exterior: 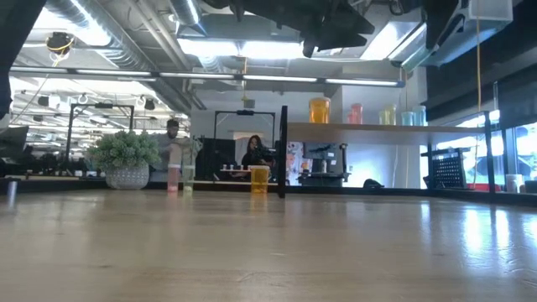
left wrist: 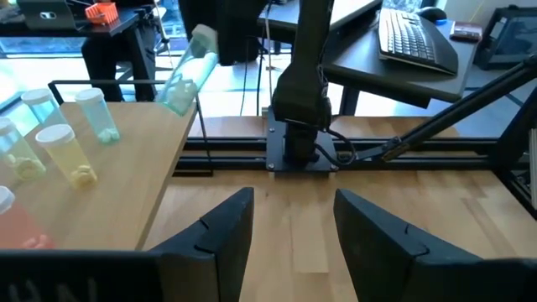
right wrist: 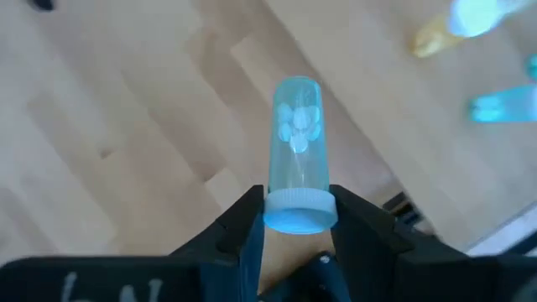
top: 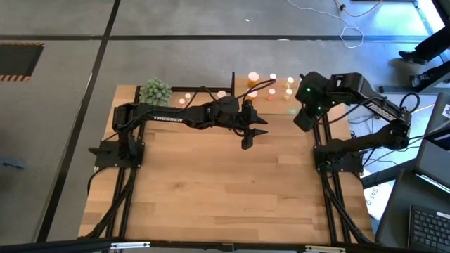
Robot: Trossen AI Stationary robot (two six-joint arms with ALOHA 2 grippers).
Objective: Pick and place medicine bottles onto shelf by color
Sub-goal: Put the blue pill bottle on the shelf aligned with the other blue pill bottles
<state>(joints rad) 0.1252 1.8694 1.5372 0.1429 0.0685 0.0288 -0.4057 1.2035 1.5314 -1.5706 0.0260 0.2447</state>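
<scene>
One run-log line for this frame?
right gripper: shut on pale-blue capped medicine bottle, above light-wood shelf | left gripper: open, empty, over wooden tabletop

From above, the left arm stretches across the far part of the wooden table (top: pixel 225 190), its gripper (top: pixel 254 131) near the middle beside the shelf (top: pixel 271 88). Several medicine bottles (top: pixel 253 77) stand there, others near a green plant ball (top: pixel 155 90). The right gripper (top: pixel 304 116) hangs by the shelf's right end.
</scene>
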